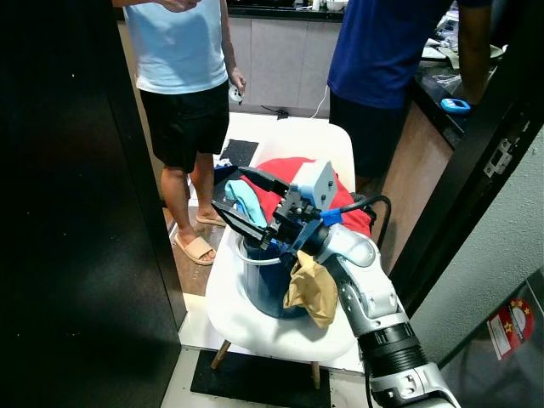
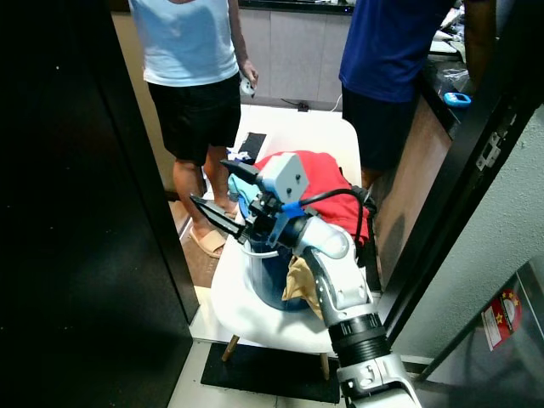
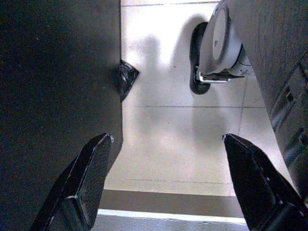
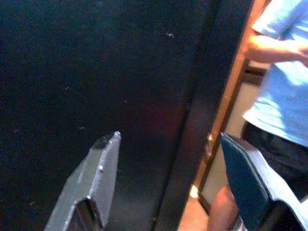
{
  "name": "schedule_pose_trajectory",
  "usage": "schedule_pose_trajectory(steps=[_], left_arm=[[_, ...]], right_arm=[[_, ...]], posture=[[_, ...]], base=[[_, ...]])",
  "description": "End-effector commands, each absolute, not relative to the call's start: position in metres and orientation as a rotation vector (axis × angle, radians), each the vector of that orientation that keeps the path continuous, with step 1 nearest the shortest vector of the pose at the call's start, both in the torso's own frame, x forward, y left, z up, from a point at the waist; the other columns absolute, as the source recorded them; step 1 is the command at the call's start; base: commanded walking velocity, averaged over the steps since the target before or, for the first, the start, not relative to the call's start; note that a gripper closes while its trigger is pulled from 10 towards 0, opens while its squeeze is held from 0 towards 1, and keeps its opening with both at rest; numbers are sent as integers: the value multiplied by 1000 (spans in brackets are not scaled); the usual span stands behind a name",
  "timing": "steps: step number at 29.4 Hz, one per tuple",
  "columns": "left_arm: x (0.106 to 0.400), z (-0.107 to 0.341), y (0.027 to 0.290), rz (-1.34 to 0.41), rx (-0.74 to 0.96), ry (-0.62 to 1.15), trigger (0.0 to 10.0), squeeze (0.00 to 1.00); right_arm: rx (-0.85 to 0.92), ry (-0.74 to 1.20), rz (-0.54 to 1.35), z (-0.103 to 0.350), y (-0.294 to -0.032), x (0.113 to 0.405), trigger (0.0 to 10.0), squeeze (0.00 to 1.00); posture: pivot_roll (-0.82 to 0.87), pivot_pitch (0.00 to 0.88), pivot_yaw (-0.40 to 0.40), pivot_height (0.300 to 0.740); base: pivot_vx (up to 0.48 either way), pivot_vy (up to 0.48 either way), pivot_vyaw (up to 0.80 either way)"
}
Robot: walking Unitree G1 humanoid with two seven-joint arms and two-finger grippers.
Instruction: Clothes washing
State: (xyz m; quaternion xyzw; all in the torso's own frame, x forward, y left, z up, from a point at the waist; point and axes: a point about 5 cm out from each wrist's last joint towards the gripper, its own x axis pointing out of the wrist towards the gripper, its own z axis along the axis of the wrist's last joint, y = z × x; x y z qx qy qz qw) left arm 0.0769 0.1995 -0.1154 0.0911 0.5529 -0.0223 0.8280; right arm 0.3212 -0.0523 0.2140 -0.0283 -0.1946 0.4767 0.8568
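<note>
Your right gripper [image 1: 242,200] hovers with fingers spread and empty above the blue laundry bucket [image 1: 265,285] on the white chair [image 1: 255,327], where a red garment [image 1: 293,174], a teal cloth [image 1: 246,200] and a tan cloth [image 1: 313,291] sit, while your left gripper [image 3: 166,149] hangs spread over the pale floor [image 3: 168,125].

A red garment [image 1: 293,174], a teal cloth [image 1: 246,201] and a tan cloth [image 1: 312,291] are seen at a dark blue bucket [image 1: 270,287] on a white moulded chair [image 1: 289,327].

Red garment [image 1: 293,174], teal cloth [image 1: 246,200], tan cloth [image 1: 311,291] (draped over bucket [image 1: 265,289]), on white chair [image 1: 280,331]
</note>
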Motion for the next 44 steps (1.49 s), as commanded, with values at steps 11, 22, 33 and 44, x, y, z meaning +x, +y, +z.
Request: schedule_pose_trajectory(steps=[11,22,33,44], left_arm=[[80,-116,189,-51,170,1148,10000,0],[83,-115,187,-63,173,1137,10000,0],[87,-114,185,-73,180,1122,10000,0],[79,-116,186,-59,172,1132,10000,0]], right_arm=[[-3,-325,1002,200,-47,326,10000,0],[-128,-235,1043,175,-59,330,10000,0],[-116,-222,1140,167,-23,325,10000,0],[-223,-166,1090,163,-42,349,10000,0]], posture=[[208,0,-74,740],[195,0,-68,740],[207,0,-68,740],[236,0,-77,740]], base=[[0,0,-291],[0,0,-291],[0,0,0],[0,0,0]])
